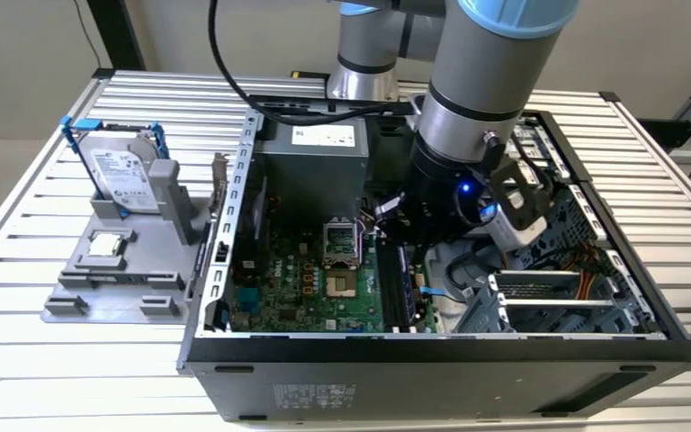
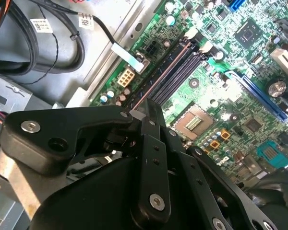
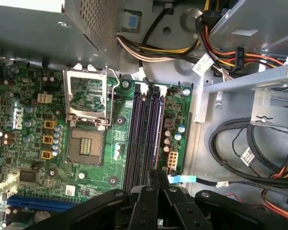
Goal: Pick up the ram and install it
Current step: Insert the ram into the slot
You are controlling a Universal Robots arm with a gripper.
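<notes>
My gripper (image 1: 408, 229) is deep inside the open computer case (image 1: 633, 315), low over the motherboard (image 1: 309, 279). In both wrist views its black fingers (image 3: 146, 201) are drawn together over the row of long memory slots (image 3: 137, 139). A thin dark strip, the ram (image 3: 156, 143) seen edge-on, runs out from between the fingertips along one of the slots, right at its top. How deep it sits in the slot is hidden. The gripper (image 2: 143, 115) is shut on it. The open CPU socket (image 3: 86, 143) lies beside the slots.
A grey holder (image 1: 118, 270) on the slatted table at the exterior view's left carries a silver hard drive with blue rails (image 1: 118, 166) and a small square chip (image 1: 108, 243). Cable bundles (image 3: 259, 148), a metal drive bracket (image 3: 249, 79) and the power supply (image 1: 321, 148) crowd the slots.
</notes>
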